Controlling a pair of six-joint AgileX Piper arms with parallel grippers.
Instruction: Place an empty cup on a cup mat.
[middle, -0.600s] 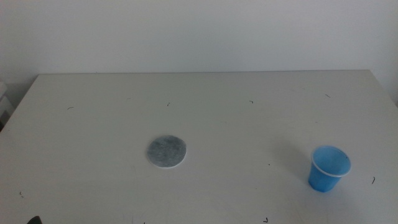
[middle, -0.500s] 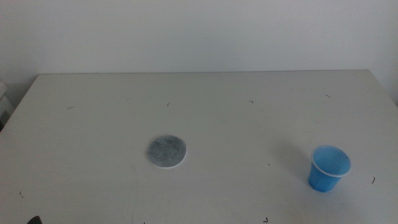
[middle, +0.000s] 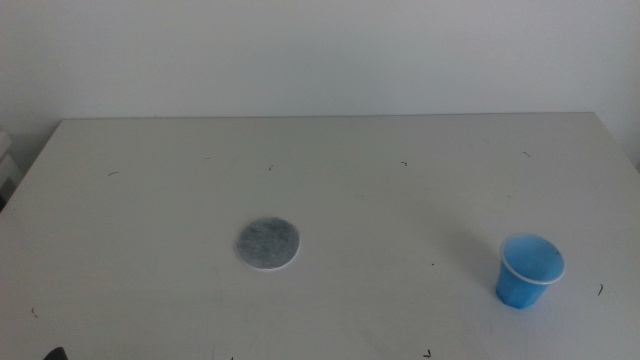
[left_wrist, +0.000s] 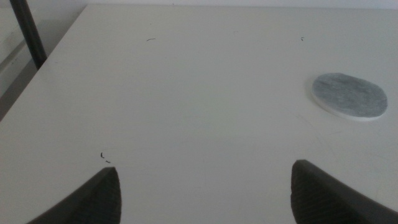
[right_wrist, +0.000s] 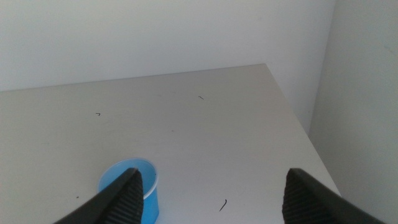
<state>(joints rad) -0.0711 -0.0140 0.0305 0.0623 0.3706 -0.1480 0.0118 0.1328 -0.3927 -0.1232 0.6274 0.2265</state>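
Note:
The blue cup (middle: 528, 270) stands upright and empty at the table's right front. The grey cup mat (middle: 268, 243) lies flat left of the middle, well apart from the cup. My left gripper (left_wrist: 205, 186) is open and empty above the table's left front, with the mat (left_wrist: 349, 96) some way ahead of it. My right gripper (right_wrist: 211, 193) is open and empty above the table's right front corner, with the cup (right_wrist: 149, 186) just beyond one jaw. In the middle view only a dark tip (middle: 55, 354) shows at the bottom left edge.
The white table (middle: 400, 200) carries a few small dark specks. A white wall runs behind it. The table's right edge (right_wrist: 298, 124) lies close to the cup. A dark post (left_wrist: 28, 34) stands beyond the table's left edge.

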